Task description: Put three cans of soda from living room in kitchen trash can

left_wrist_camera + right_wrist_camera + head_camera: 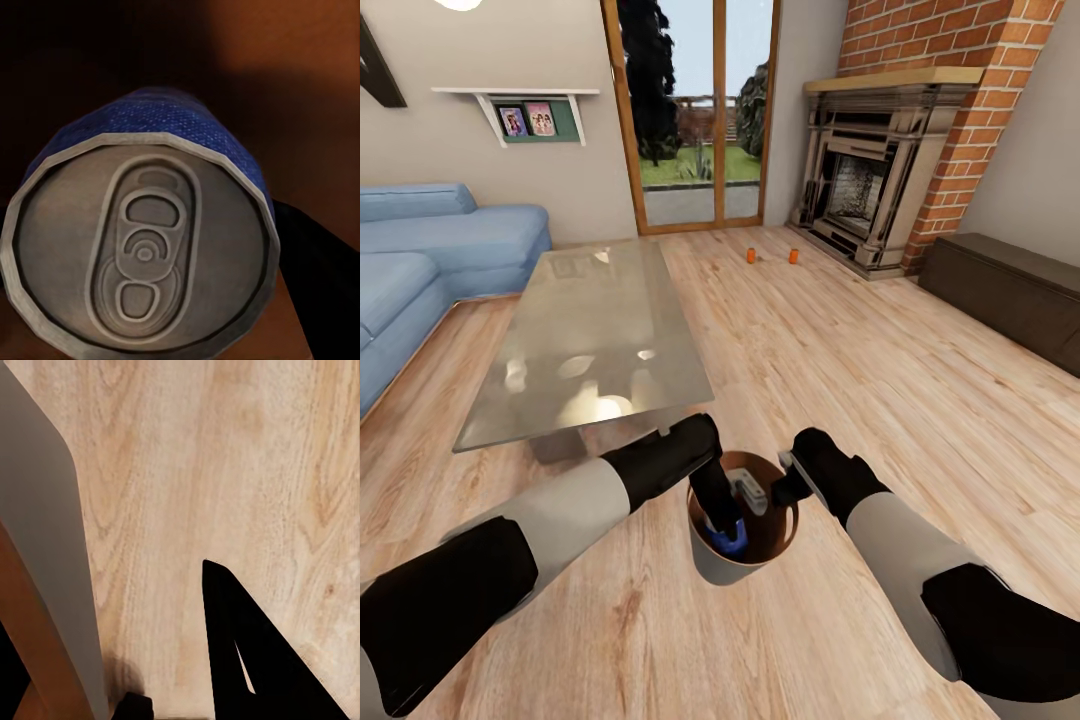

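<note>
1. Two small orange cylindrical cans (751, 256) (794, 256) stood on the light wood floor (840, 360) in the head view, far ahead of both grippers, just before the red-brick fireplace with its dark carved surround (870, 170). The left gripper (726, 532) reached down inside the small round tapered bin, grey outside and brown within (712, 566), with a blue can (732, 541) at its tip. The right gripper (788, 480) sat at the bin's rim on the other side. A glass-topped coffee table (595, 335) stood just beyond the left arm, a blue sofa (430, 265) further off to that side.

2. Close before the left wrist camera lay the blue can's grey pull-tab top (142, 251), against the bin's brown inside wall (300, 90). Whether the fingers clamped it, I could not tell.

3. One black finger (255, 660) of the right gripper showed in the right wrist view over the wood floor, beside the bin's grey outer wall (45, 547); its spread could not be told.
</note>
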Controlling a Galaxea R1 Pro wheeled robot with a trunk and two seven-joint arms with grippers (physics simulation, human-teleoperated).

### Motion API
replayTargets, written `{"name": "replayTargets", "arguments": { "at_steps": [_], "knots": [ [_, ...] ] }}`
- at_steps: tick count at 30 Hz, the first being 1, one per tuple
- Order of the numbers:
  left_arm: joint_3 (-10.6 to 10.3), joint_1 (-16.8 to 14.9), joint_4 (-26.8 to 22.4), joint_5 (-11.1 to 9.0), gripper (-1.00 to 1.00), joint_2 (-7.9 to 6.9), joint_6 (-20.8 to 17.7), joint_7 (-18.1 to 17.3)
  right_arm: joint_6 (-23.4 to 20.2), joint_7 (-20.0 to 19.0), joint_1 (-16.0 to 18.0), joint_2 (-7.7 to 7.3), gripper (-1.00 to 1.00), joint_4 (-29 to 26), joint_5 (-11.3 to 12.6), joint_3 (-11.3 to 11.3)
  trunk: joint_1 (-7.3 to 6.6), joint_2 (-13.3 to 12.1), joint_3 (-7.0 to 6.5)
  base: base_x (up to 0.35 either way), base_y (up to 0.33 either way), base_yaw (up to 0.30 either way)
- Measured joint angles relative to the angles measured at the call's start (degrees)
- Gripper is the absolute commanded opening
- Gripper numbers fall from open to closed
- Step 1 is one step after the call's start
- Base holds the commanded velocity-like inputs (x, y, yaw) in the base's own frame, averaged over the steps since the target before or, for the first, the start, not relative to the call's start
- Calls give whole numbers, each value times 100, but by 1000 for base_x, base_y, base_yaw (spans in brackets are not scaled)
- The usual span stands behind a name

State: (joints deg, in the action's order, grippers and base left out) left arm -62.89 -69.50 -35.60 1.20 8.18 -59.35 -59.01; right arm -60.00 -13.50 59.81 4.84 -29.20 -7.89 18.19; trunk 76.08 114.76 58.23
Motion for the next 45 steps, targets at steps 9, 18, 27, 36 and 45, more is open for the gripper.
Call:
{"name": "replayTargets", "arguments": {
  "at_steps": [9, 18, 27, 36, 45],
  "knots": [
    [-191, 14, 1, -45, 100, -9, -50, 3, 10, 2, 1, -2, -100, -101, -133, 0, 0, 0, 1, 0, 0, 0],
    [-200, 17, 3, -43, 100, -14, -46, 29, 8, 1, 2, -1, -100, -103, -95, -6, 0, 0, 0, 0, 0, 0],
    [-217, 16, -232, -76, 100, -67, -65, 24, 9, 2, 3, -8, -100, -99, -93, -8, 0, 0, 0, 0, 0, 0],
    [-217, 16, -968, -87, 100, -125, -65, 29, 10, 3, 3, -17, -100, -94, -99, -8, 0, 0, 0, 0, 0, 0],
    [-144, 19, -1959, -76, 100, -414, -65, 35, 10, 3, 3, -19, -100, -87, -95, -8, 0, 0, 0, 0, 0, 0]
  ]
}}
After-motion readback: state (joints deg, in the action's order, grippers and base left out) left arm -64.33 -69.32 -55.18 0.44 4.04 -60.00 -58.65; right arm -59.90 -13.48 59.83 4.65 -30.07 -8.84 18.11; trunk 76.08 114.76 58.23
